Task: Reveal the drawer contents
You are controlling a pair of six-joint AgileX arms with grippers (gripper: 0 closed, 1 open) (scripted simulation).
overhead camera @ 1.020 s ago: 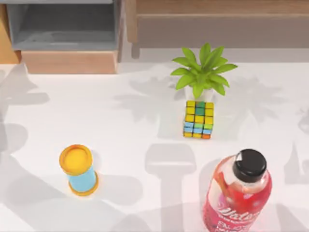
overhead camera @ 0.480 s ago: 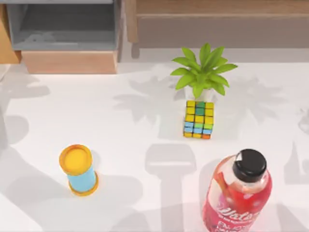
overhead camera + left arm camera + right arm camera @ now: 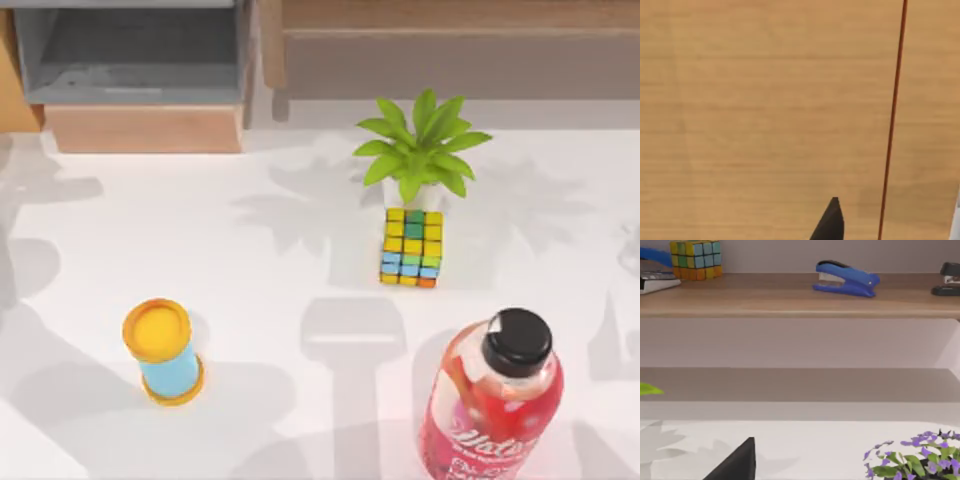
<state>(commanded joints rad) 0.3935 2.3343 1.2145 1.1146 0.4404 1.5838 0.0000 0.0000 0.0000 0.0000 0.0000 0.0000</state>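
Observation:
The drawer [image 3: 145, 128] sits at the table's back left, pulled out toward the front. Its light tan front panel faces me, and its grey walls and floor [image 3: 130, 55] lie open to the top view with nothing visible inside. One dark fingertip [image 3: 831, 222] of my left gripper shows in the left wrist view, close against a tan wood surface [image 3: 765, 100]. One dark fingertip [image 3: 737, 462] of my right gripper shows in the right wrist view, above the white table and facing a wooden shelf [image 3: 790, 295].
A wider wood-framed unit [image 3: 450, 50] stands at the back right. A potted plant [image 3: 420, 150], a colour cube [image 3: 411, 246], a yellow-and-blue cylinder [image 3: 163, 350] and a red bottle [image 3: 495, 400] are on the table. A blue stapler [image 3: 846, 279] lies on the shelf.
The arm shadow along the table's left edge has shrunk back toward the left. The drawer and the objects on the table have not moved.

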